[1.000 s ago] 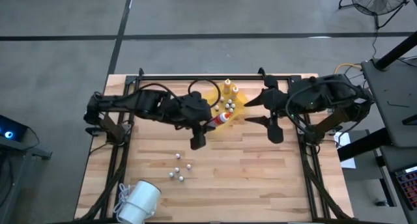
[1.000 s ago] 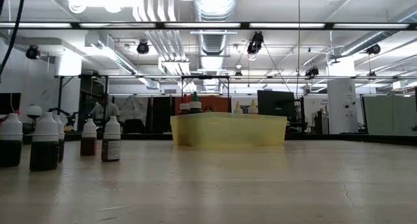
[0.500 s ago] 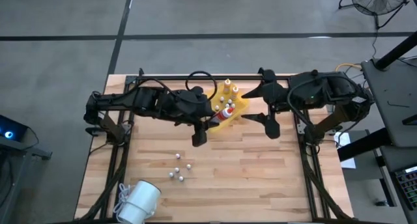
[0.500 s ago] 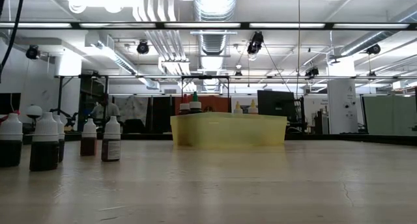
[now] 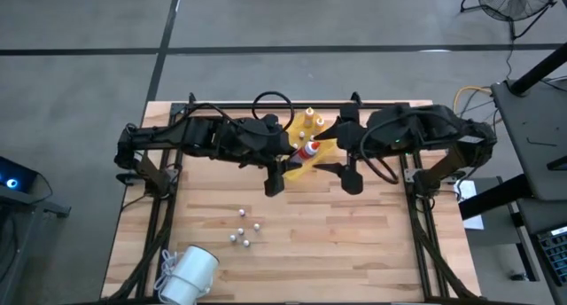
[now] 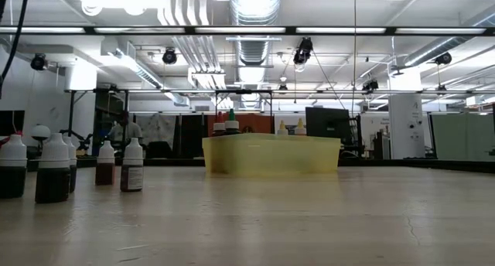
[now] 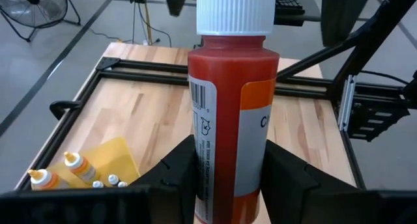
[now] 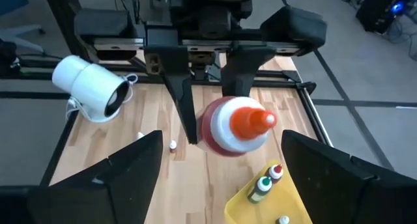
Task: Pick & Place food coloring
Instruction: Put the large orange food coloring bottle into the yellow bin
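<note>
Red bottle [image 7: 229, 113] with white cap, barcode and orange label, clamped in left tool [image 5: 292, 160], right tool [image 5: 330, 153] released beside it

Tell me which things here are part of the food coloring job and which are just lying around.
Job: red bottle, held by the left gripper; open right gripper next to it; small dropper bottles in the yellow tray and on the table.
Lying about: white cup on its side.
</note>
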You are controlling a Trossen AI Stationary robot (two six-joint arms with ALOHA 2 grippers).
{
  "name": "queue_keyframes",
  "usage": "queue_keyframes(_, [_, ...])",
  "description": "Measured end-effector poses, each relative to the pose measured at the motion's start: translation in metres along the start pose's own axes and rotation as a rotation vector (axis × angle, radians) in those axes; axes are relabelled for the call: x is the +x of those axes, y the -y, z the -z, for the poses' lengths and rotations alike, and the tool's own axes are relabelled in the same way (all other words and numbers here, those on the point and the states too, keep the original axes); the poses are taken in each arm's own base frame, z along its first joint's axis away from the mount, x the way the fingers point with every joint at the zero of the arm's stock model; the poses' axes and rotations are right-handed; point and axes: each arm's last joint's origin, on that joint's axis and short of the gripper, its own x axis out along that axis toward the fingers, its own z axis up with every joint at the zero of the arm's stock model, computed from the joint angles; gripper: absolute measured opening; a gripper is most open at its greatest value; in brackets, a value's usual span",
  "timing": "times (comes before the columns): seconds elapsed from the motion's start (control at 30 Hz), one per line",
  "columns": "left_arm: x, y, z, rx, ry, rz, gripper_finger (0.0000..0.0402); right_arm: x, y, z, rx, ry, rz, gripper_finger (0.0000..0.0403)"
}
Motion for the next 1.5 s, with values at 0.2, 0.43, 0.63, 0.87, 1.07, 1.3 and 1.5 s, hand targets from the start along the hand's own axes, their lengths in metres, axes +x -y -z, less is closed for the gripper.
queue_keyframes(0.2, [0.000, 0.000, 0.000, 0.000, -0.001, 0.001, 0.0112, 0.003, 0.002, -0.003, 0.006, 0.021, 0.007, 0.0298])
queue_keyframes(0.43, [0.000, 0.001, 0.000, 0.000, -0.004, 0.018, 0.0112, 0.004, 0.006, -0.004, 0.025, 0.031, -0.011, 0.0287])
queue_keyframes(0.63, [0.000, 0.001, 0.000, 0.001, -0.004, 0.020, 0.0112, 0.006, 0.010, -0.005, 0.050, 0.031, -0.024, 0.0273])
queue_keyframes(0.87, [0.000, 0.001, 0.000, 0.005, -0.005, 0.020, 0.0112, 0.009, 0.013, -0.003, 0.066, 0.014, -0.053, 0.0251])
queue_keyframes(1.07, [0.000, 0.001, 0.000, 0.006, -0.004, 0.020, 0.0112, 0.010, 0.015, -0.003, 0.071, 0.010, -0.067, 0.0232])
queue_keyframes(1.3, [0.000, 0.001, 0.000, 0.007, -0.005, 0.020, 0.0112, 0.010, 0.016, -0.002, 0.070, 0.007, -0.077, 0.0189])
queue_keyframes(1.5, [0.000, 0.001, 0.000, 0.008, -0.004, 0.020, 0.0112, 0.011, 0.018, -0.003, 0.073, 0.004, -0.102, 0.0126])
